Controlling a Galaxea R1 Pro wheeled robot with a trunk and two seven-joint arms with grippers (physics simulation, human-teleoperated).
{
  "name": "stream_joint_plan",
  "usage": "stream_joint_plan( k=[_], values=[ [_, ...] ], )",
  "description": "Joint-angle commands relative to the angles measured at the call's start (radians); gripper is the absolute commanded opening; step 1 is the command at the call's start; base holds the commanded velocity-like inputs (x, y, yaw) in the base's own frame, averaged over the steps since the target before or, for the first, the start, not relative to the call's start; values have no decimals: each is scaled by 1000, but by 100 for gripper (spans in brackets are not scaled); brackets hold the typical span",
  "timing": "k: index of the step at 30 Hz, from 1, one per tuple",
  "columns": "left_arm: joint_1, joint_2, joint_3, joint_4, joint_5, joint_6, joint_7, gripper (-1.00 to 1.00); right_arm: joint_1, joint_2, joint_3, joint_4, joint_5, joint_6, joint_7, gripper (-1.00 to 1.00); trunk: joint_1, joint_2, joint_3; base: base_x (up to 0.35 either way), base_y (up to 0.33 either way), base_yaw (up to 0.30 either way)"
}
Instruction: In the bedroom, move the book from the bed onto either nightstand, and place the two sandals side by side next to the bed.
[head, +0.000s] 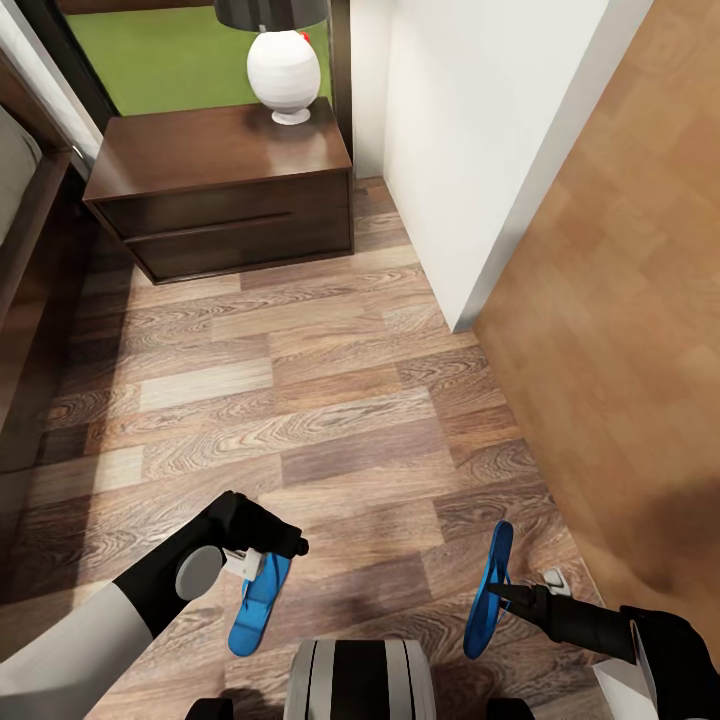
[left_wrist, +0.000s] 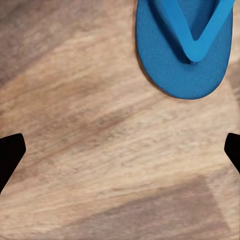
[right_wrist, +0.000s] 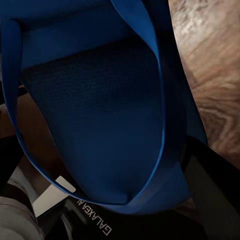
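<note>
Step in hand: setting down the two sandals on the wood-plank floor (head: 330, 400); book step not judged from here.

Left sandal (head: 259, 603): lower left of the head frame, apparently flat on the floor, sole down, strap up; long axis running from lower left to upper right of the frame. Rounded end with the V-shaped strap also at upper right of the left wrist frame (left_wrist: 186, 47).

Left gripper (head: 272, 548): directly over the sandal's upper end in the head frame; in the wrist view, fingers spread wide at the two side edges, nothing between them but bare floor; empty, sandal released or not yet taken, cannot say which.

Right sandal (head: 488, 590): lower right of the head frame, turned on edge, so a narrow blue sliver; long axis nearly vertical in the frame, tipped slightly rightward at top.

Right gripper (head: 503, 594): closed on the right sandal near mid-length; in the right wrist frame, sole and strap (right_wrist: 100, 125) pressed right against the camera.

Spacing: the two sandals well apart.

Bed frame (head: 30, 260): dark wood along the left edge.

Nightstand (head: 225, 190): upper left, white lamp (head: 284, 75) on top.

Next move, as a judgement: rolling the right sandal sole-down, bringing it leftward beside the other with long axes parallel, then opening the fingers.
</note>
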Motion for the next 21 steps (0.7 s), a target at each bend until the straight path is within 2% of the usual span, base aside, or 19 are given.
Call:
stream_joint_plan(
  k=[1, 6, 16, 21],
  values=[
    [-1, 1, -3, -1, 8, -1, -10, 100, -1, 1, -4, -1, 10, 10, 10, -100, 0, 0, -1, 0, 0, 0],
    [-1, 1, -1, 0, 8, -1, -10, 100, -1, 1, -4, -1, 10, 10, 10, -100, 2, -1, -16, 0, 0, 0],
    [-1, 1, 2, 2, 7, -1, -10, 100, -1, 1, -4, -1, 10, 10, 10, -100, 2, -1, -16, 0, 0, 0],
    [-1, 1, 2, 3, 6, -1, -10, 100, -1, 0, -4, -1, 10, 10, 10, -100, 4, -2, -35, 0, 0, 0]
  ],
)
